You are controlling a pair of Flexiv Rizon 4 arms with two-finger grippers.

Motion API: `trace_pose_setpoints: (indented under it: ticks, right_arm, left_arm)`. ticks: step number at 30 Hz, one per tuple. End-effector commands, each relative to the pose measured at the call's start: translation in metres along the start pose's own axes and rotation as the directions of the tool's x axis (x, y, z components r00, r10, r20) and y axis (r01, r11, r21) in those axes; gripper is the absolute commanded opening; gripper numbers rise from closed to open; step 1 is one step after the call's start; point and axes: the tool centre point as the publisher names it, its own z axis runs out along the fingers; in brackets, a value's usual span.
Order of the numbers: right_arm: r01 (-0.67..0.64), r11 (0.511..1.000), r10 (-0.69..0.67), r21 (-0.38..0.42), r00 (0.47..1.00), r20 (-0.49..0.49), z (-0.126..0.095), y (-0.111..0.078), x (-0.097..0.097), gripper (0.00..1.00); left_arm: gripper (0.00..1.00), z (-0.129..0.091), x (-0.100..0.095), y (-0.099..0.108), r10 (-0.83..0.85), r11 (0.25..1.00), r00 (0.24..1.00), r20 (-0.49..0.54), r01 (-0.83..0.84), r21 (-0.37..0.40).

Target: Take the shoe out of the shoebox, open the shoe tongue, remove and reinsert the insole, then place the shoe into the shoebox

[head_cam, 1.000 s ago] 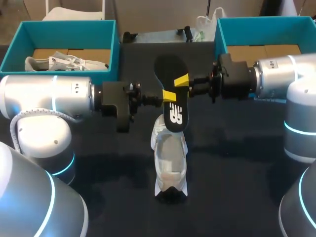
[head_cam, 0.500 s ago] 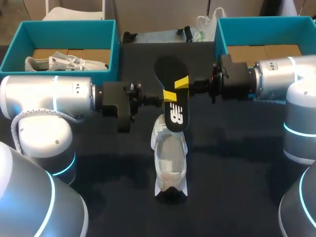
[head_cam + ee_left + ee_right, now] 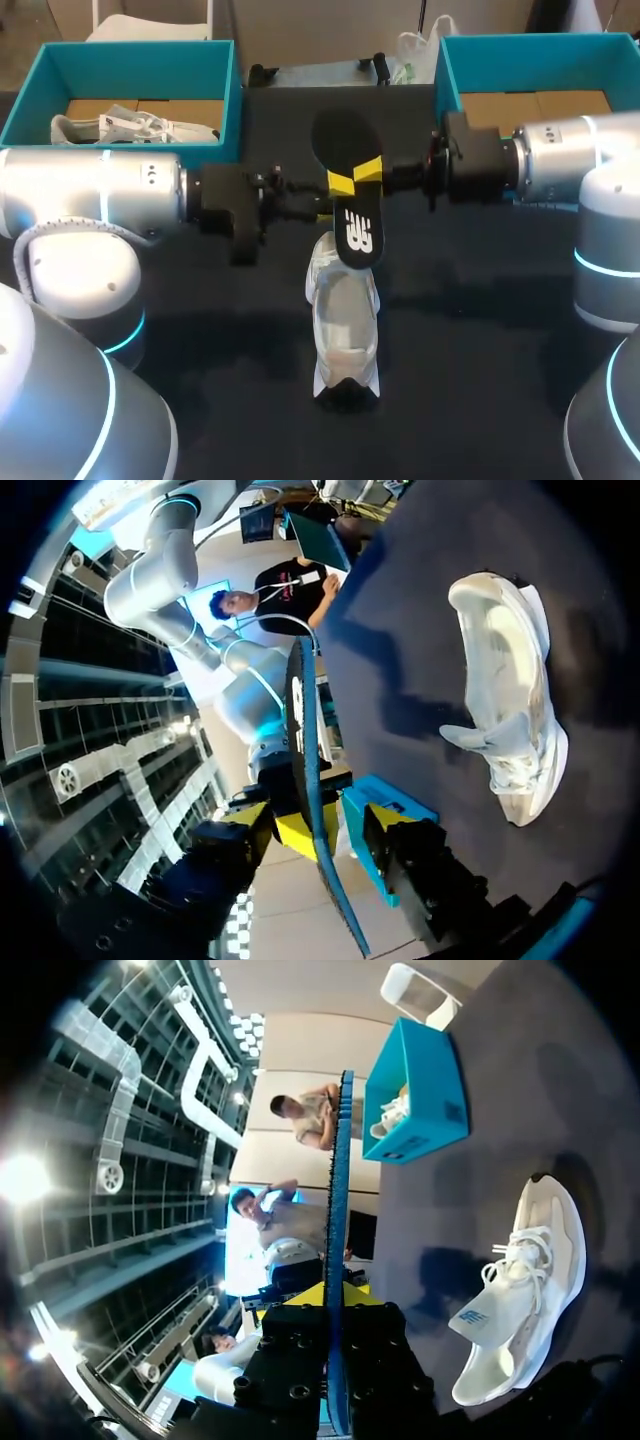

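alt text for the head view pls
A black foam insole is held above a white sneaker on the dark table, gripped by the right tool, the left tool open around it. Behind stand the left teal shoebox and the right teal shoebox.

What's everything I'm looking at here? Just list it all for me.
insole: one, black, held in the air above the loose shoe
loose shoe: one, white, mid-table
left shoebox: one, teal, far left corner
right shoebox: one, teal, far right corner
boxed shoe: one, white, inside the left shoebox
table: one, dark
left end effector: one, yellow-tipped, open around the insole
right end effector: one, yellow-tipped, shut on the insole
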Motion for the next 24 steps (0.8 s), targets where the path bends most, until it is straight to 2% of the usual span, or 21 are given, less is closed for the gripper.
trace_pose_setpoints:
  ticks: [1,4,7,18,20,24]
  right_arm:
    - [0.002,1.000,-0.002,-0.006,1.000,-0.007,0.005,-0.003,-0.009,0.00]
    - [0.004,1.000,-0.004,-0.004,1.000,-0.010,0.008,-0.005,-0.014,0.00]
    - [0.007,1.000,-0.007,0.002,1.000,-0.010,0.011,-0.005,-0.019,0.00]
    - [0.032,0.999,-0.032,0.009,0.999,-0.021,0.022,-0.011,-0.032,0.00]
    - [0.033,0.999,-0.033,0.009,0.999,-0.023,0.023,-0.012,-0.034,0.00]
    - [0.036,0.999,-0.036,0.000,0.999,-0.024,0.024,-0.014,-0.038,0.00]
  left_arm:
    - [1.00,-0.040,-0.006,0.000,-0.024,0.999,0.997,-0.072,0.026,0.025]
    - [1.00,-0.058,-0.003,0.006,-0.055,0.997,0.989,-0.137,0.062,0.048]
    - [1.00,-0.072,-0.004,0.016,-0.026,0.991,0.978,-0.205,0.052,0.121]
    - [1.00,-0.072,-0.004,0.016,-0.026,0.991,0.978,-0.205,0.052,0.121]
    - [1.00,-0.071,-0.010,0.017,-0.050,0.993,0.977,-0.208,0.071,0.098]
    - [1.00,-0.070,-0.028,0.036,-0.073,0.991,0.963,-0.261,0.098,0.087]
